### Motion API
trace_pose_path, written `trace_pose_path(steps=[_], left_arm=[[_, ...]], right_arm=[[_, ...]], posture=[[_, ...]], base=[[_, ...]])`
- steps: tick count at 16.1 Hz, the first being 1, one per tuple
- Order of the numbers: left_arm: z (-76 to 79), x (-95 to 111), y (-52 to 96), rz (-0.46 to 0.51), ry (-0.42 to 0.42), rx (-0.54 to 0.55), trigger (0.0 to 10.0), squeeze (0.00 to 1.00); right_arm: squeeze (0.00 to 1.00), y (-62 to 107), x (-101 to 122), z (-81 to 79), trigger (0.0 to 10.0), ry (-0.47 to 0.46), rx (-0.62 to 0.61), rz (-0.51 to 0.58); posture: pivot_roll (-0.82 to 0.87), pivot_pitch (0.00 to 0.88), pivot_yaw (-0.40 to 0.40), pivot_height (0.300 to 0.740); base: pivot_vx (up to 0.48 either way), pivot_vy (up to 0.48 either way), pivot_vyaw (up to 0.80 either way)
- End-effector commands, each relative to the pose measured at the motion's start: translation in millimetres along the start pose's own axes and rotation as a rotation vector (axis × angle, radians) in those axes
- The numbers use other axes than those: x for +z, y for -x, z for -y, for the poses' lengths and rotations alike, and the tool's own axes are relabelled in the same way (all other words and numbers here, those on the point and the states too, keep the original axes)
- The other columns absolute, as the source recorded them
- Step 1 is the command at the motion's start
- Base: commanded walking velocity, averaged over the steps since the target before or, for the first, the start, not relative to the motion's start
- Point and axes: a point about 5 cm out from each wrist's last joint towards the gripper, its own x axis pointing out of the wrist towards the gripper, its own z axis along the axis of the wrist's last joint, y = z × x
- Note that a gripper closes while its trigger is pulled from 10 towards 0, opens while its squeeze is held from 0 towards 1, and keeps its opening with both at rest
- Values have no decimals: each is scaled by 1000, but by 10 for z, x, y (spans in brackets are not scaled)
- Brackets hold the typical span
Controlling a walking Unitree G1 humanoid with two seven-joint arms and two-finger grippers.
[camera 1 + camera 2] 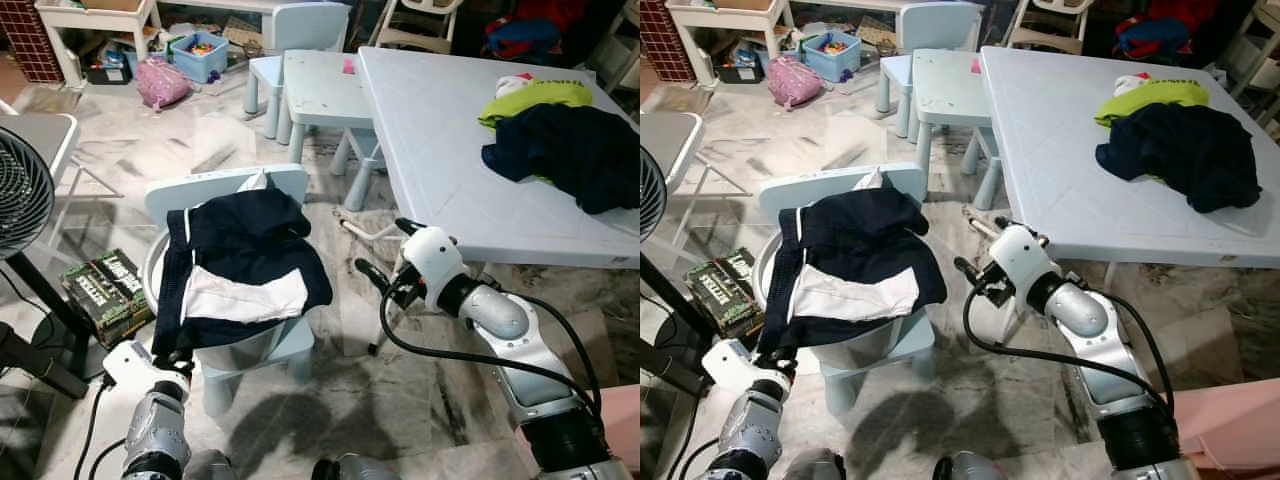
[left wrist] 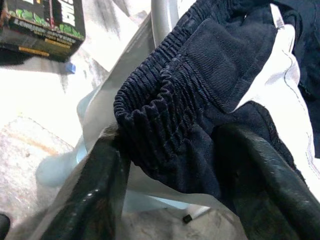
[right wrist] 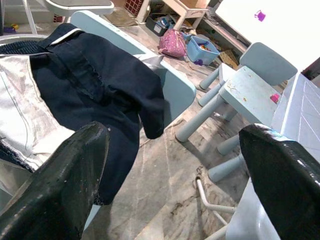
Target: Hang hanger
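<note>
While your robot stood on the grey marbled floor (image 1: 420,400), a pale blue child's chair (image 1: 230,195) sat before it with navy-and-white shorts (image 1: 240,265) draped over it — no hanger could be made out. Your left gripper (image 2: 170,165) had its fingers spread either side of the shorts' elastic waistband; your right gripper (image 3: 175,175) hovered wide apart beside the long pale table (image 1: 450,150), which carried dark and yellow-green clothes (image 1: 560,140). Left of the chair lay a green box (image 1: 105,290) — lettering unreadable.
</note>
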Motion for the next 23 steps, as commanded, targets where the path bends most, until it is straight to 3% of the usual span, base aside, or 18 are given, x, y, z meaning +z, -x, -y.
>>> trace_pose_path(steps=[1,13,18,21,23], left_arm=[[19,-11,-9,-3,-14,5,0,0],[-60,107,-19,65,-64,54,0,0],[-108,239,0,136,-146,58,0,0],[-204,436,8,195,-210,80,0,0],[-119,688,-16,287,-368,41,0,0]], right_arm=[[0,26,-12,62,10000,7,-11,-7],[0,36,-45,65,10000,21,-15,-20],[0,-18,-56,13,10000,-6,-29,-8],[0,-63,-90,-79,10000,-38,-36,-3],[0,-116,-87,-145,10000,-75,-55,13]], posture=[[-110,51,-143,740],[-112,46,-154,740],[-69,42,-130,740],[-19,47,-100,740],[9,40,-67,740]], base=[[0,0,0],[0,0,0],[0,0,0],[0,0,0],[0,0,0]])
